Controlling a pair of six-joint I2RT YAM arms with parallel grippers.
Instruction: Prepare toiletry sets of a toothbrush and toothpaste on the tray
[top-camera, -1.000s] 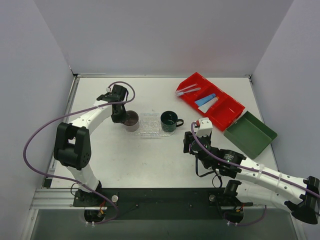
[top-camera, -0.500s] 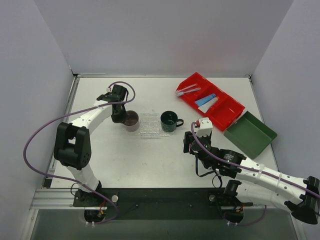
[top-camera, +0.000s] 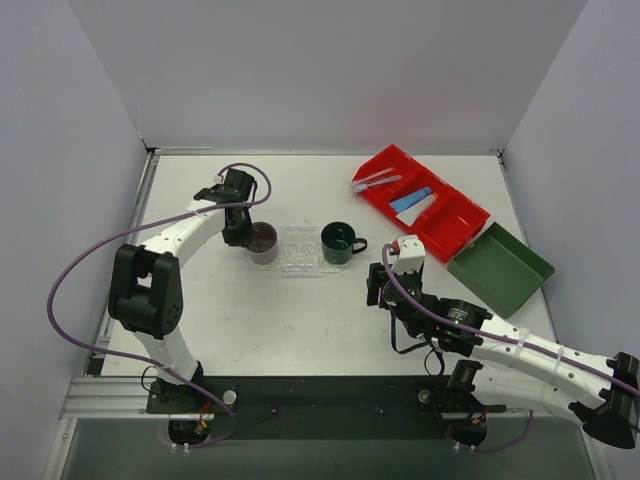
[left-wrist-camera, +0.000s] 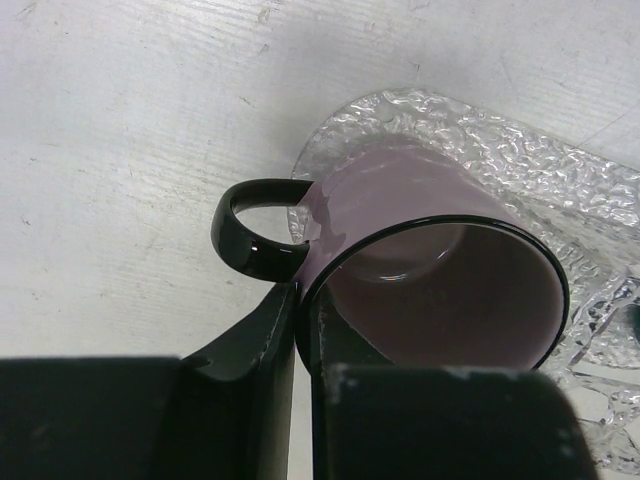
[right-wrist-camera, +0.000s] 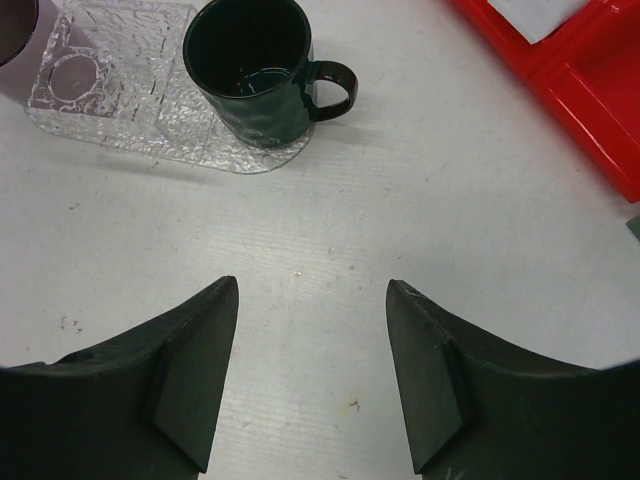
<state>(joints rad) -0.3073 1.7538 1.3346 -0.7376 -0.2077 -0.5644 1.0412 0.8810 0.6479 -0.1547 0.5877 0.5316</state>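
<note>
The white, scuffed table (top-camera: 300, 330) carries three things directly. Close to its centre lies the clear textured tray (top-camera: 298, 252), its long axis running from 9 to 3 o'clock. At 2 o'clock sits the red compartmented bin (top-camera: 460, 226), set askew to the table edges. Just beside it, at about 3 o'clock, rests the dark green rectangular tray (top-camera: 500, 268), also askew

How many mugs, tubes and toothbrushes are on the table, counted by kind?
Mugs: 2, mauve mug and green mug
Tubes: 2, blue tube and white tube
Toothbrushes: 2
Total: 6
</note>
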